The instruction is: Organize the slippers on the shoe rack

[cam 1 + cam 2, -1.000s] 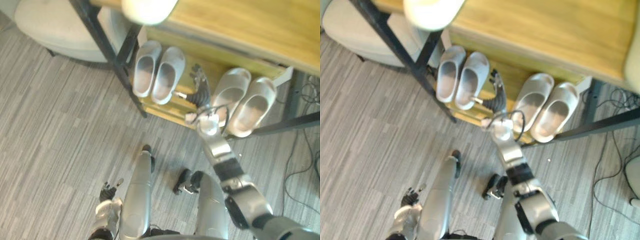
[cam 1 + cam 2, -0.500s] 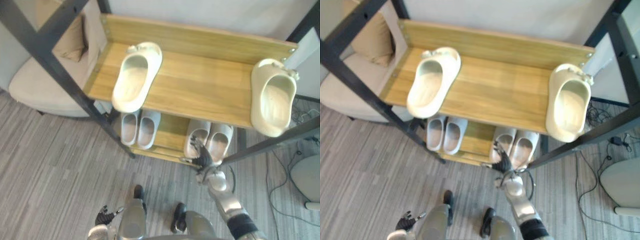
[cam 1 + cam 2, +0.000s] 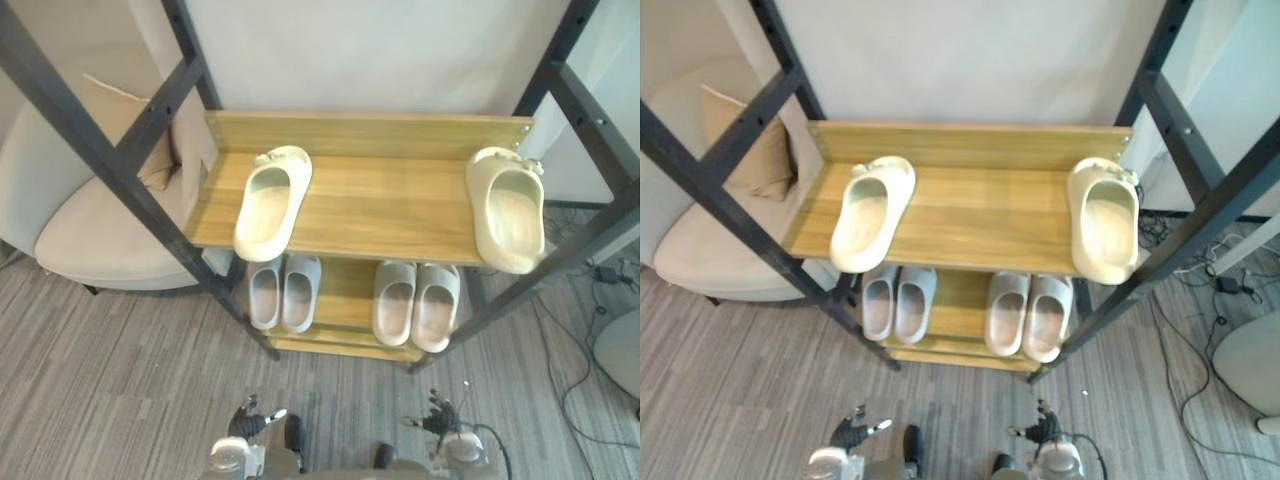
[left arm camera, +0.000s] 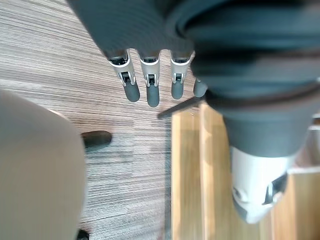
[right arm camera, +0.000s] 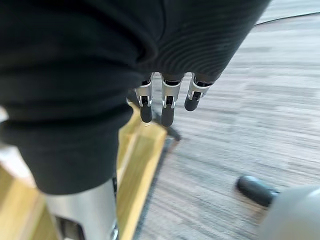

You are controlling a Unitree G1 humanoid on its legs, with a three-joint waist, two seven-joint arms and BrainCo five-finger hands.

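Beige armchair (image 3: 95, 240), striped grey floor (image 3: 110, 390)

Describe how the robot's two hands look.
The left hand and right hand match: slim silver fingers ending in rounded dark tips, a dark ribbed cover over the back of the hand and the wrist, and a pale silver thumb set apart.

The left hand (image 3: 250, 420) has a dark, finely ribbed cover (image 4: 150, 25) over its back and wrist; its fingers (image 4: 151, 90) are silver, with small black fittings set into them and rounded dark grey tips; a pale silver, smooth-ended piece (image 4: 255, 192) beside the cover is probably the thumb, though it is too blurred to be sure; the right hand (image 3: 438, 420) is built alike: a black ribbed cover, silver fingers, dark tips; in the head views both hands look dark against rounded silver-grey wrists.
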